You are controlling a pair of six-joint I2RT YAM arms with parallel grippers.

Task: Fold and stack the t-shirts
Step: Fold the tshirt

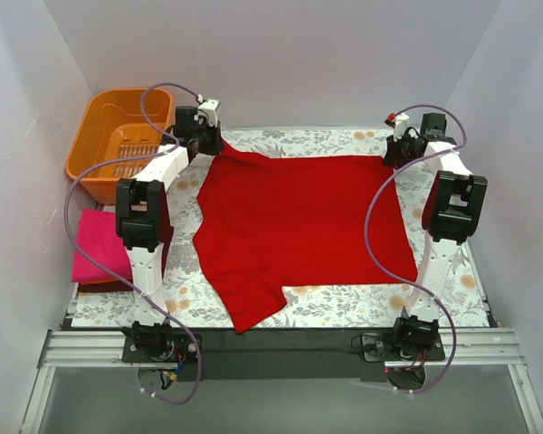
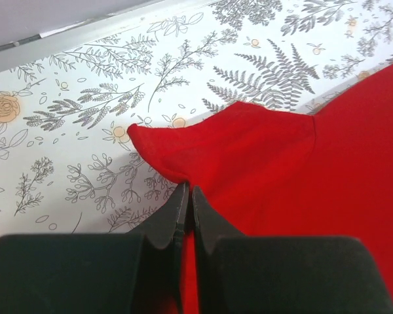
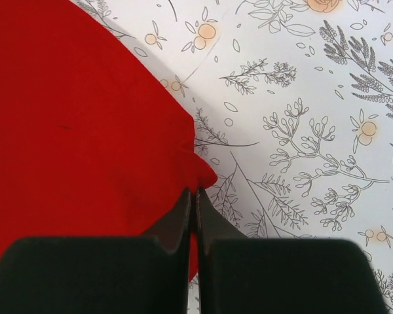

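Note:
A bright red t-shirt (image 1: 299, 226) lies spread flat across the floral cloth, one sleeve pointing to the near edge. My left gripper (image 1: 212, 137) is shut on its far left sleeve; in the left wrist view the sleeve (image 2: 229, 147) bunches between my left gripper's (image 2: 188, 190) tips. My right gripper (image 1: 394, 152) is shut on the far right corner of the red t-shirt (image 3: 78, 131), whose cloth puckers at my right gripper's (image 3: 196, 191) tips. A folded magenta-pink t-shirt (image 1: 100, 244) rests on a dark red one at the left edge.
An orange slotted basket (image 1: 104, 122) stands at the far left corner, just left of the left arm. The grey-and-orange floral cloth (image 1: 362, 303) covers the table. White walls close in the far side and both flanks.

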